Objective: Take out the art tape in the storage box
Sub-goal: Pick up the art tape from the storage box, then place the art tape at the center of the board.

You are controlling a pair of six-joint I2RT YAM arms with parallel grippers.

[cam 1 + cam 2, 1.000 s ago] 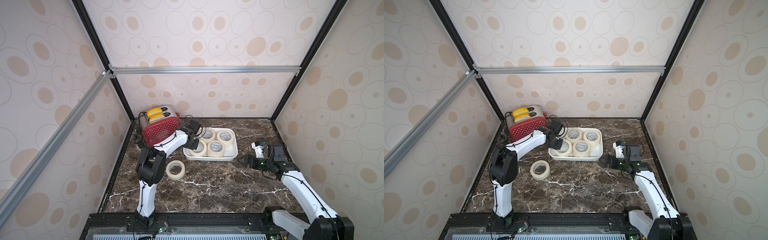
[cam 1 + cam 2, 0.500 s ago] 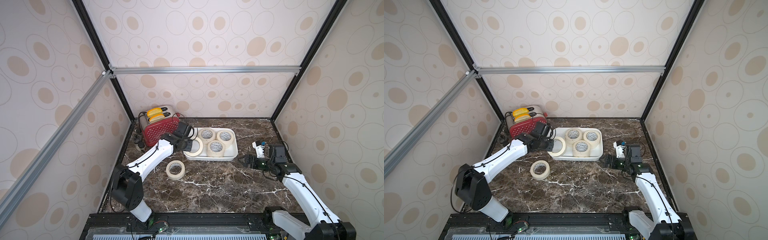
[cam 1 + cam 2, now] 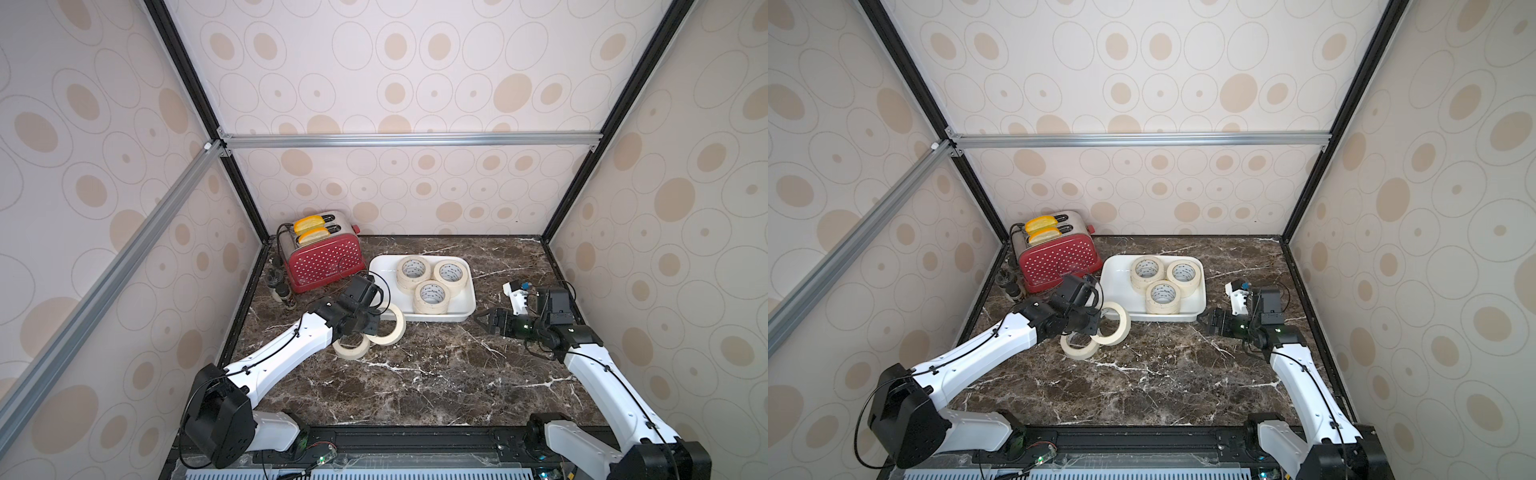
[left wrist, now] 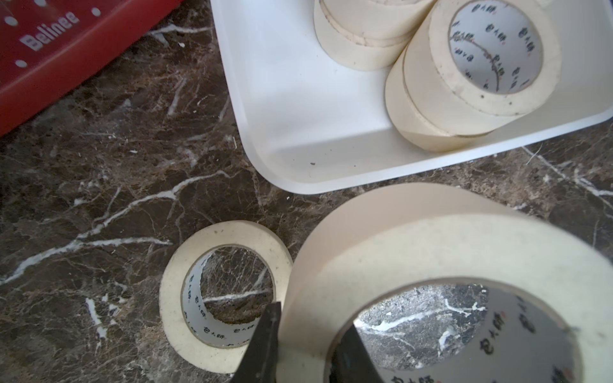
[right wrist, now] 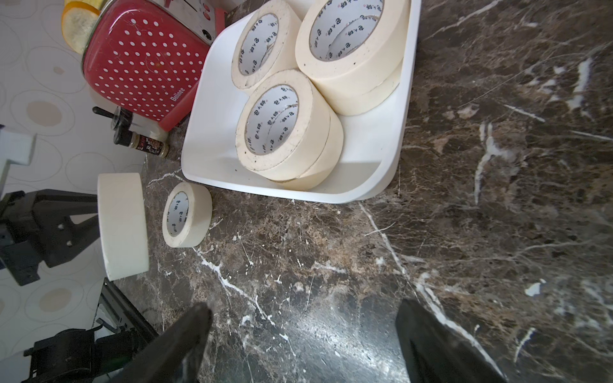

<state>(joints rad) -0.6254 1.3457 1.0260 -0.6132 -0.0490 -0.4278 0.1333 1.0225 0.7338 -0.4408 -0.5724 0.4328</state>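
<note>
Left gripper [image 3: 372, 324] pinches the wall of 1 cream masking-tape roll [image 3: 399, 328], clear of the shallow white plastic box [image 3: 382, 274], above the dark marble tabletop [image 3: 415, 374]; right gripper [image 3: 481, 321] wide, empty.

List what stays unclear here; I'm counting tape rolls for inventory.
- Cream masking-tape stacks in the shallow white plastic tray: rolls per stack unreadable from above in both top views.
- Another stack: cut by the left wrist view's edge.
- Flat cream roll on the marble: partly covered in both top views by the left hand and its held cream roll.
- Small dark bottle: label too small, right wrist view.
</note>
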